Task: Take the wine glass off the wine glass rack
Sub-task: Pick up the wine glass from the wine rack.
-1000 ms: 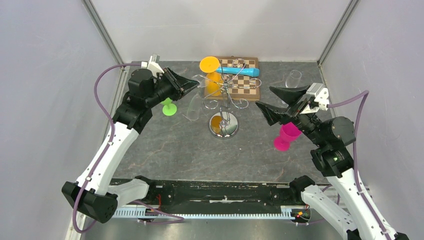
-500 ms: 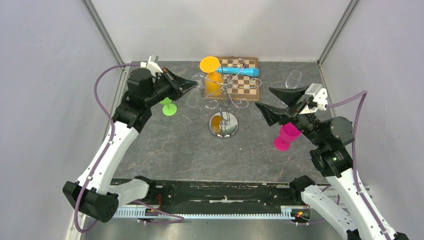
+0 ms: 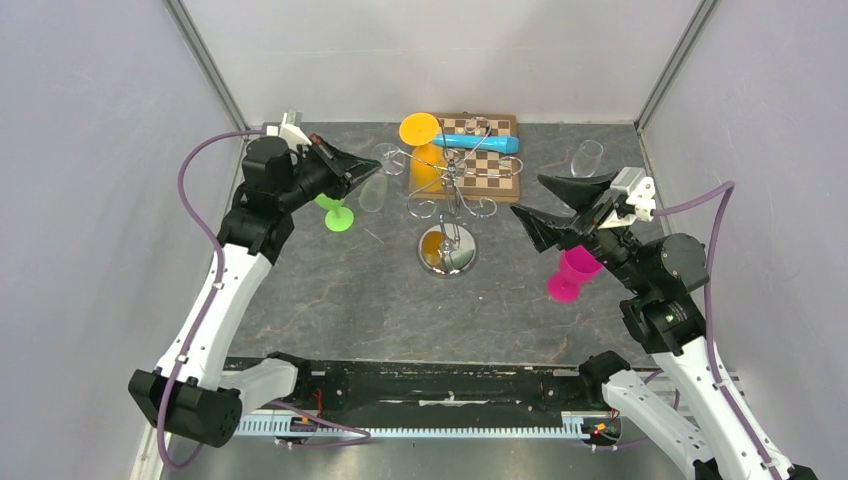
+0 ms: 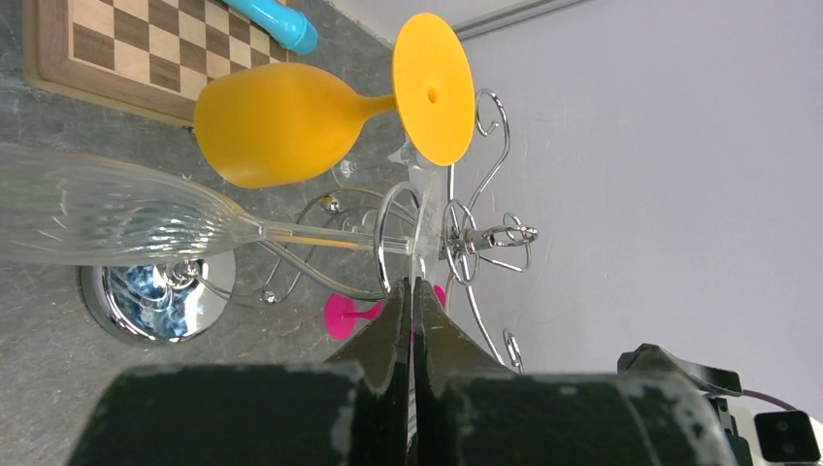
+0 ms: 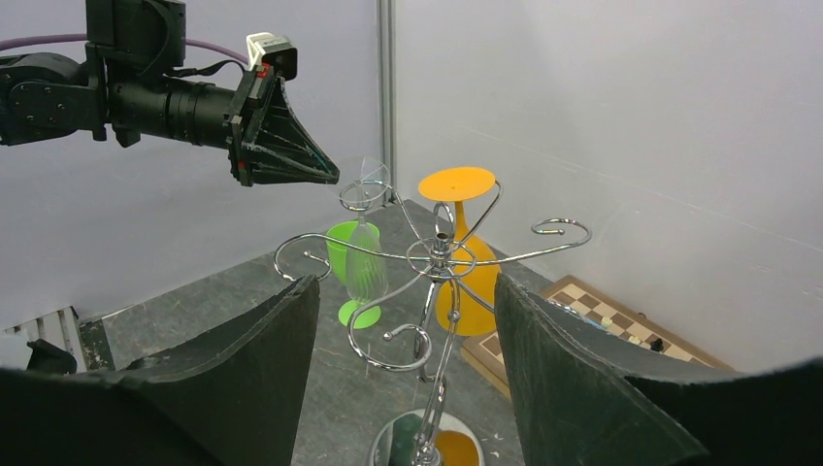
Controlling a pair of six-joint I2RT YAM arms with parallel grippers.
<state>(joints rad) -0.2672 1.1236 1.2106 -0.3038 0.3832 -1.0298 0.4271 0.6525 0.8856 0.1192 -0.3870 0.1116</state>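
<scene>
A dark grey, stone-patterned table (image 3: 330, 290) is seen. At its middle the wine glass rack (image 3: 447, 250) is set on its round mirror base. A wooden chessboard (image 3: 495, 165) is laid at the far edge, just behind the rack. A green glass (image 3: 338, 215) is stood to the left, a pink glass (image 3: 572, 272) to the right, and a clear glass (image 3: 587, 157) near the far right corner.

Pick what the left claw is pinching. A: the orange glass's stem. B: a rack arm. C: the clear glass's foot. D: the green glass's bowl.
C: the left claw is shut on the foot rim of the clear glass, close by the wire arms of the rack; the orange glass hangs untouched.
</scene>
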